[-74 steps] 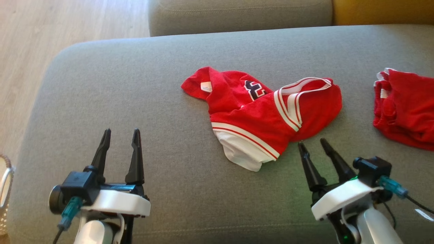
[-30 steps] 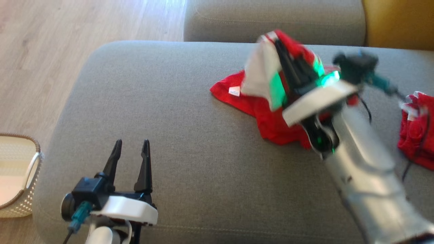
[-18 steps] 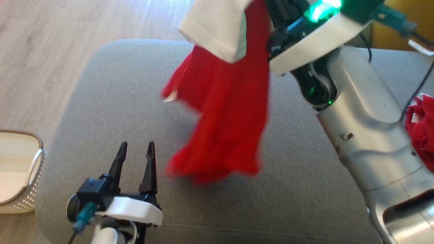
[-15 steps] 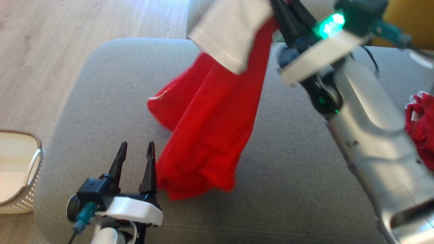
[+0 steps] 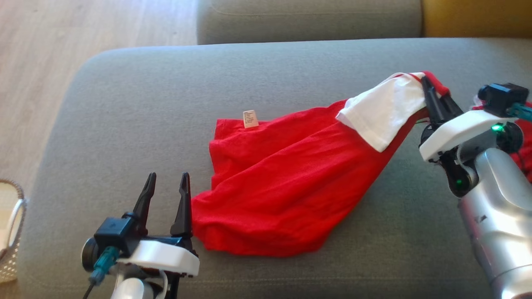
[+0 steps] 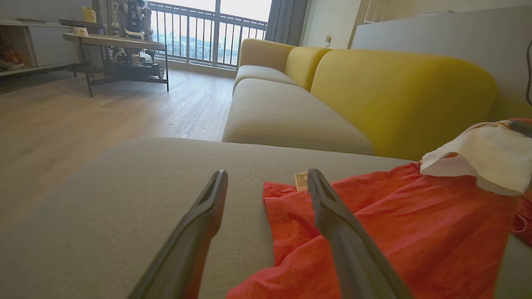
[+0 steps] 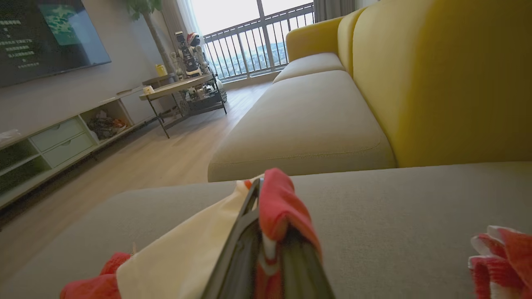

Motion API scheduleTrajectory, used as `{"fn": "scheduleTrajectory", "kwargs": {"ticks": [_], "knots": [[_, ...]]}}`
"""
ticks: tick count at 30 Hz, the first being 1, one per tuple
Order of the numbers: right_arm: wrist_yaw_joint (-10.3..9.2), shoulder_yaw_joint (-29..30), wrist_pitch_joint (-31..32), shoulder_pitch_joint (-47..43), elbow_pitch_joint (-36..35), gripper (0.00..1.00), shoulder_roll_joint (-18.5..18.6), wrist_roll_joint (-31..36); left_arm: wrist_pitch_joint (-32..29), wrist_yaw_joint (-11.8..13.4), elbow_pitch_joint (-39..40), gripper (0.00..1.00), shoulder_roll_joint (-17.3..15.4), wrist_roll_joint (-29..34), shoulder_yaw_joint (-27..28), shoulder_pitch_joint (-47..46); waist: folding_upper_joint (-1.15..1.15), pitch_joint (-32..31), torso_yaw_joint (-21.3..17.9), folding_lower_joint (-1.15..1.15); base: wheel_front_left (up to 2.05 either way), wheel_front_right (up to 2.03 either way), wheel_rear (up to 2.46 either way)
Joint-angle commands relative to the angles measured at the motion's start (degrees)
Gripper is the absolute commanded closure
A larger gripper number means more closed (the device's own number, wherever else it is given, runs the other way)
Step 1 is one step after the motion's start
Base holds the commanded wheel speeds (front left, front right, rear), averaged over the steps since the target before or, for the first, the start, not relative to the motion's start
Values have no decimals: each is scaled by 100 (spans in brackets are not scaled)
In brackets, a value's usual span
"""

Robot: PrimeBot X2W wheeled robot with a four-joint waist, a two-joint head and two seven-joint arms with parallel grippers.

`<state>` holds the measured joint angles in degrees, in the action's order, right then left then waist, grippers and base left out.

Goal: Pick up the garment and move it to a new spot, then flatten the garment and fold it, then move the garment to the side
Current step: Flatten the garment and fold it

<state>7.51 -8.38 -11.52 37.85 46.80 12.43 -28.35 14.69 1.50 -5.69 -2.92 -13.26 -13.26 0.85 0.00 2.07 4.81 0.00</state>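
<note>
While right tool (image 5: 432,89) is pinching garment (image 5: 282,195) by white-trimmed end, jaws pressed together on cloth, red body is lying draped on grey sofa cushion (image 5: 124,104), long axis running, in head view, lower left to upper right. Left tool (image 5: 168,176) is standing spread, empty, one finger just beside garment's lower-left corner: nearer arm for that free end. Other red cloth (image 7: 505,253) is lying near right tool; basket (image 5: 8,232) is sitting off cushion's left. Nothing is appearing to block flattening pull.
</note>
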Motion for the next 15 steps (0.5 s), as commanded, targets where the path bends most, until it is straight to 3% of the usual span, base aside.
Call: {"fn": "scheduleTrajectory", "kwargs": {"ticks": [1, 8, 9, 10, 15], "knots": [[-2, -49, -67, 211, -185, 100, -104, 47, 30, -2, 163, 0, 4, -1, 168, -271, 0, 22, -49, 0, 0, 0, 0], [-2, 229, -89, 443, -9, 100, -379, 199, 30, -23, 91, 0, 4, 8, 121, -317, 0, -62, -161, 0, 0, 0, 0], [-2, 283, -72, 476, 58, 69, -404, 205, 30, -23, 84, 0, 4, 5, 114, -311, 0, -79, -162, 0, 0, 0, 0], [-2, 371, -67, 509, 162, 0, -410, 230, 30, -24, 79, 0, 4, 2, 105, -306, 0, -95, -156, 0, 0, 0, 0], [-2, 656, -138, 706, 511, 0, -551, 378, 30, -22, 67, 0, 4, -13, 71, -270, 0, -162, -73, 0, 0, 0, 0]]}}
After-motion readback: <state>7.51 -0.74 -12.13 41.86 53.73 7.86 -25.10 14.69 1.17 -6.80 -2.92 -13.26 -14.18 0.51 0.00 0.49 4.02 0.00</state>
